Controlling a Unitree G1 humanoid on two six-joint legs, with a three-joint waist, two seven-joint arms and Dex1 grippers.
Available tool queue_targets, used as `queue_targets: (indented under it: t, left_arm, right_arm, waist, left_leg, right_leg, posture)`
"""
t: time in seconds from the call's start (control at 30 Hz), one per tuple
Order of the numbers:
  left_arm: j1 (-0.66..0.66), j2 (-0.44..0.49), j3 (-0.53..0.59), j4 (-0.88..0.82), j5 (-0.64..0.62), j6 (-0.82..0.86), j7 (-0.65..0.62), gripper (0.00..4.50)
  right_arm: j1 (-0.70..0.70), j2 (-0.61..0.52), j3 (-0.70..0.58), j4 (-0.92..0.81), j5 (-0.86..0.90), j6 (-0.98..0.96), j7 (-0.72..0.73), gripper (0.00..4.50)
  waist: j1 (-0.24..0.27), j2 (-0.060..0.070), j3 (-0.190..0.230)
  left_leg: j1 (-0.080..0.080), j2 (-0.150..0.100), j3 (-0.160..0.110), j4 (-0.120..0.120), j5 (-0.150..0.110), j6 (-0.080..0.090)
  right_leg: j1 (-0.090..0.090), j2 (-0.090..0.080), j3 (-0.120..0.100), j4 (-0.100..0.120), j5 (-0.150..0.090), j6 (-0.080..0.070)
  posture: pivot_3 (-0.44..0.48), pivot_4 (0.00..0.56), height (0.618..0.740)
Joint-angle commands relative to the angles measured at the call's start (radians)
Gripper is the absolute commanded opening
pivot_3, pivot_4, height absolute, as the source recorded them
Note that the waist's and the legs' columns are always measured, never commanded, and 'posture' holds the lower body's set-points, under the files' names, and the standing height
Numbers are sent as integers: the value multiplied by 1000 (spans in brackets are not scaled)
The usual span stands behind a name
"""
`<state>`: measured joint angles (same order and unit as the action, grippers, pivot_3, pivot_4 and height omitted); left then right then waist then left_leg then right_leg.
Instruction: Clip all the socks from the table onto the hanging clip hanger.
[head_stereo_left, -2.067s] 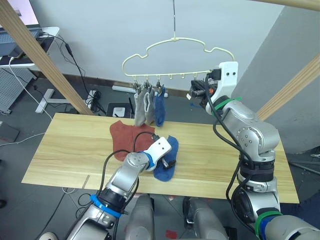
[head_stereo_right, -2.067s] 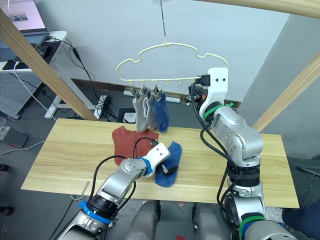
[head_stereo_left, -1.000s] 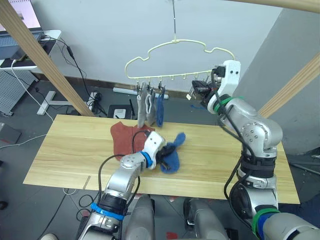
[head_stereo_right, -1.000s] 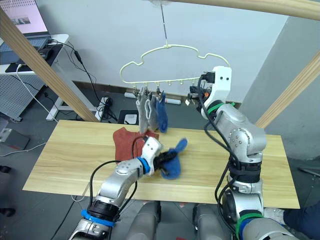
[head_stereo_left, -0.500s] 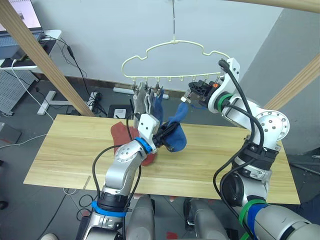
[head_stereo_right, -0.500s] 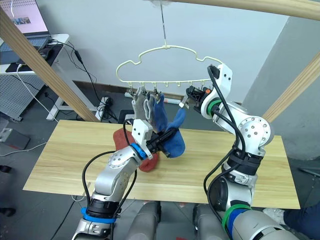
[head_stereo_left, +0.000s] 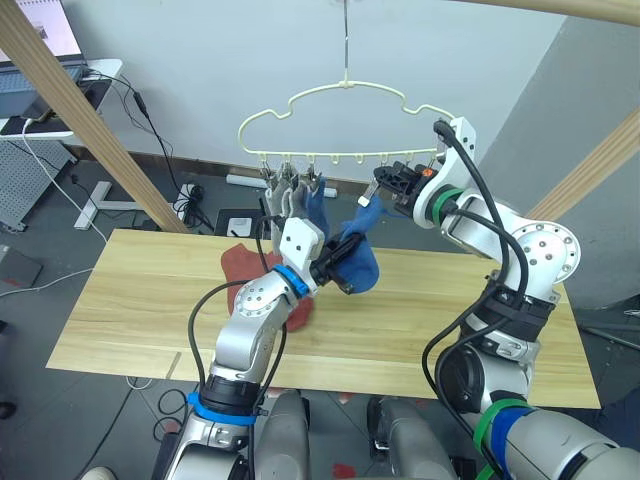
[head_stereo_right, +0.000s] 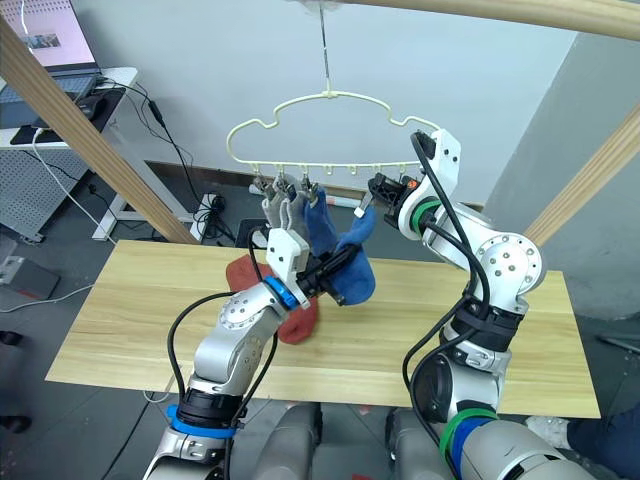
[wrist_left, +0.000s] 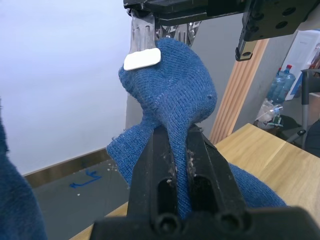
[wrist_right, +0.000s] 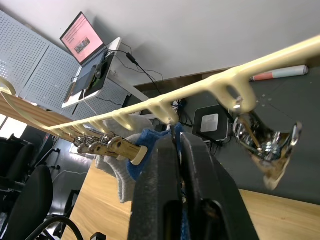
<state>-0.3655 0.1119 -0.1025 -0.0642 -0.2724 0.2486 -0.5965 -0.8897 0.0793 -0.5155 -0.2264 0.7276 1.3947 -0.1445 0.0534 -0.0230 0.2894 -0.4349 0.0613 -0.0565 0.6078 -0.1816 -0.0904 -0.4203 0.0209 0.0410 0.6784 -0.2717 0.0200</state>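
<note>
My left gripper (head_stereo_left: 338, 262) is shut on a blue sock (head_stereo_left: 362, 265) and holds it up off the table (head_stereo_left: 130, 300). The sock's upper end reaches a grey metal clip (wrist_left: 142, 35) of the pale-yellow clip hanger (head_stereo_left: 345, 92). My right gripper (head_stereo_left: 385, 185) is shut on that clip, beneath the hanger's row of hooks. In the left wrist view the clip's white pad (wrist_left: 142, 59) rests against the sock's tip. Two grey socks (head_stereo_left: 285, 200) and a blue one (head_stereo_left: 315, 205) hang clipped at the row's left end. A rust-red sock (head_stereo_left: 240, 265) lies on the table, partly behind my left arm.
Thick wooden poles slant down at the left (head_stereo_left: 80, 110) and right (head_stereo_left: 590, 170) of the table. A bare clip (wrist_right: 262, 145) hangs further along the hanger. A desk with a laptop (head_stereo_left: 40, 60) and floor cables lie behind on the left.
My left gripper has lifted the blue sock from the table up to the hanger. My right gripper has stayed shut on a clip, and the sock's tip now meets it.
</note>
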Motion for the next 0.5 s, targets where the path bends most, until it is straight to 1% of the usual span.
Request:
queue_targets:
  t: [0.03, 0.1, 0.23, 0.3, 0.33, 0.37, 0.4, 0.47, 0.5]
  left_arm:
    - [-3, -5, -9, -21, -10, -22, -3, 0]
    - [3, -3, -11, -26, -10, -23, -5, 0]
    - [6, 1, -12, -31, -25, 3, -11, 0]
    - [5, 8, -10, -30, -35, 18, -20, 533]
    - [4, 11, -8, -28, -42, 27, -24, 716]
    - [3, 15, -8, -25, -47, 33, -28, 1013]
    - [2, 20, -5, -20, -56, 48, -33, 1406]
    - [-3, 31, 2, -12, -75, 72, -46, 1905]
    - [-6, 41, 9, -8, -83, 86, -53, 2244]
  right_arm:
    - [42, -20, 3, -11, 8, 30, 8, 1560]
    - [47, -18, 1, -21, 22, 30, 16, 2344]
    - [28, 11, -136, -61, 160, 119, 34, 3751]
    - [23, -2, -178, -85, 209, 158, 38, 4412]
    - [27, -17, -193, -99, 233, 178, 46, 4500]
    - [32, -31, -202, -112, 253, 192, 53, 4500]
    - [45, -46, -210, -130, 275, 206, 62, 4500]
    - [79, -78, -199, -173, 304, 214, 87, 4500]
    - [108, -104, -168, -206, 308, 207, 106, 4500]
  waist:
    - [-1, 0, 0]
    - [-3, 1, 1]
    - [-10, 2, 1]
    - [-11, 2, 1]
    - [-12, 2, 1]
    - [-13, 2, 1]
    - [-15, 2, 1]
    - [-18, 2, 1]
    - [-20, 2, 1]
  left_leg:
    - [0, 0, 0, 0, 0, 0]
    - [-1, 0, 0, 0, 0, 0]
    - [-2, 1, 1, -1, 0, 0]
    - [-2, 1, 1, -2, 0, 0]
    - [-2, 1, 1, -2, 0, 0]
    - [-2, 1, 1, -2, 0, 0]
    - [-2, 1, 1, -2, 0, 0]
    - [-2, 1, 1, -2, 0, 0]
    - [-2, 1, 1, -2, 0, 0]
  right_leg:
    - [0, 0, 0, 0, 0, 0]
    - [-1, 0, 0, 0, 0, 0]
    - [-3, 1, 0, 0, 0, 0]
    - [-3, 1, 0, 0, 0, 0]
    - [-3, 1, 0, 0, 0, 0]
    - [-3, 1, 1, 0, 0, 0]
    - [-3, 1, 1, 0, 0, 0]
    - [-3, 1, 1, 0, 0, 0]
    - [-3, 1, 1, 0, 0, 0]
  posture:
    - [155, 280, 740]
    - [159, 276, 740]
    - [159, 271, 740]
    - [153, 269, 740]
    - [149, 268, 740]
    - [146, 267, 740]
    - [143, 267, 740]
    - [141, 265, 740]
    - [138, 264, 740]
